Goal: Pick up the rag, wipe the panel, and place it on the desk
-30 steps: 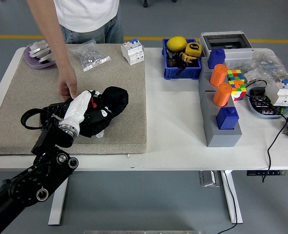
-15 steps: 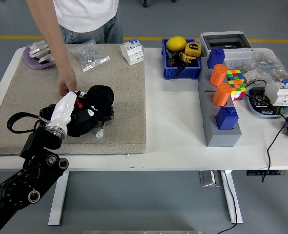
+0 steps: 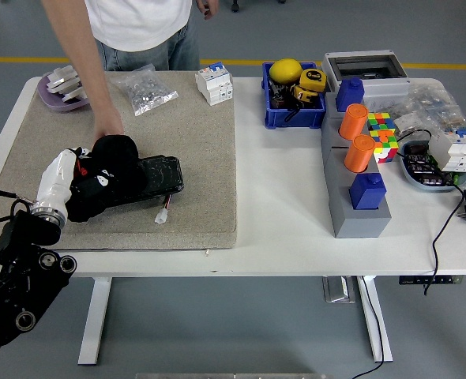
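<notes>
Rag [image 3: 107,170] is bunched in my left hand [image 3: 83,185], fingers curled around it, on the black panel [image 3: 158,174].

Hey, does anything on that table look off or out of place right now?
A person's hand rests at the panel beside the left hand wiping with the rag. The panel lies askew on the mat, a small white connector trailing loose.

A white table [image 3: 280,221] carries a beige mat [image 3: 201,158] over its left half. A blue bin [image 3: 293,114] sits at the far edge, a grey block stand [image 3: 351,213] toward the right, a Rubik's cube [image 3: 381,130] beside it.
</notes>
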### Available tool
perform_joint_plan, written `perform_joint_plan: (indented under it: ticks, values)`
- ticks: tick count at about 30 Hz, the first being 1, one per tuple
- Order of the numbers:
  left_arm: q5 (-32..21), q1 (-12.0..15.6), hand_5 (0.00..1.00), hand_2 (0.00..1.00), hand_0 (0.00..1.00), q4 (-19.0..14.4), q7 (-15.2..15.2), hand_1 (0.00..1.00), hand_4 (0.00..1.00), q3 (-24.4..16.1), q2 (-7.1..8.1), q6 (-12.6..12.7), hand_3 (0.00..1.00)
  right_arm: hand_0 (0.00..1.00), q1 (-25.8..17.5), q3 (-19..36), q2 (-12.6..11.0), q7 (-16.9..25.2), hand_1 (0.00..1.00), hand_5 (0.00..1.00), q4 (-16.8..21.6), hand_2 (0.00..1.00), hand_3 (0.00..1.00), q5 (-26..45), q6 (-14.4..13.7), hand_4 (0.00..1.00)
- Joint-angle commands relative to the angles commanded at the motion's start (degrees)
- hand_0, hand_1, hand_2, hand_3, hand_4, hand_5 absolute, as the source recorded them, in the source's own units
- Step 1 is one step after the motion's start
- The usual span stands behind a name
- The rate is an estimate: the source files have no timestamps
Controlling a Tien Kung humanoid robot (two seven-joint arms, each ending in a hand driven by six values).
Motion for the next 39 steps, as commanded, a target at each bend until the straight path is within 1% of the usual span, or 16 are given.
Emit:
perform_joint_plan:
  ticks: [7, 12, 16, 20, 24, 28, 32, 35, 37, 39]
  values:
    - [0.87, 1.51, 0.002, 0.563, 0.215, 0.71, 0.15, 0.192, 0.150, -3.79, 1.21, 0.16, 0.524, 0.744, -0.09, 0.40, 0.03, -0.02, 0.284, 0.574, -0.10, 0.651, 0.621, -0.12, -0.03, 0.998]
    - [1.32, 2.29, 0.002, 0.561, 0.215, 1.05, 0.05, 0.192, 0.150, -6.15, 1.75, 0.55, 0.525, 0.744, -0.08, 0.43, 0.01, -0.08, 0.284, 0.575, -0.09, 0.651, 0.621, -0.13, -0.05, 0.998]
    - [0.98, 2.44, 0.002, 0.561, 0.215, 1.01, -0.12, 0.194, 0.152, -7.00, 2.10, 0.62, 0.527, 0.744, -0.07, 0.38, 0.03, -0.15, 0.283, 0.573, -0.08, 0.651, 0.622, -0.05, -0.02, 0.998]
    - [0.93, 2.24, 0.002, 0.561, 0.215, 0.36, -0.14, 0.194, 0.152, -7.48, 2.02, 0.53, 0.527, 0.744, -0.01, 0.40, 0.06, -0.18, 0.283, 0.573, -0.08, 0.651, 0.622, -0.08, -0.05, 0.998]
    - [0.86, 1.23, 0.002, 0.561, 0.215, 0.85, -0.47, 0.194, 0.151, -7.61, 1.95, 0.73, 0.527, 0.743, 0.05, 0.25, 0.07, -0.24, 0.283, 0.574, -0.09, 0.650, 0.621, 0.07, -0.05, 0.998]
    - [1.86, -0.71, 0.002, 0.558, 0.217, 2.92, -1.00, 0.195, 0.154, -7.85, 2.29, 1.12, 0.529, 0.743, 0.15, 0.05, 0.14, -0.23, 0.283, 0.573, -0.05, 0.651, 0.621, 0.15, -0.07, 0.998]
    - [3.49, -3.28, 0.002, 0.558, 0.217, 6.21, -2.23, 0.195, 0.154, -7.87, 3.00, 2.09, 0.529, 0.743, 0.24, -0.14, 0.16, -0.22, 0.283, 0.573, -0.01, 0.651, 0.621, 0.24, -0.15, 0.998]
    - [4.51, -5.63, 0.002, 0.546, 0.221, 10.02, -3.62, 0.195, 0.153, -6.60, 4.14, 3.39, 0.525, 0.744, 0.32, -0.45, 0.10, -0.24, 0.283, 0.574, 0.01, 0.650, 0.621, 0.35, -0.19, 0.998]
    - [4.85, -7.22, 0.002, 0.546, 0.221, 12.72, -4.62, 0.195, 0.153, -5.04, 5.16, 4.26, 0.525, 0.744, 0.39, -0.35, 0.06, -0.25, 0.283, 0.574, 0.00, 0.650, 0.621, 0.29, -0.26, 0.998]
    - [4.56, -7.99, 0.002, 0.544, 0.230, 14.46, -5.38, 0.203, 0.165, -4.15, 5.75, 4.85, 0.529, 0.744, 0.47, -0.29, -0.01, -0.25, 0.283, 0.574, 0.03, 0.650, 0.621, 0.17, -0.30, 0.998]
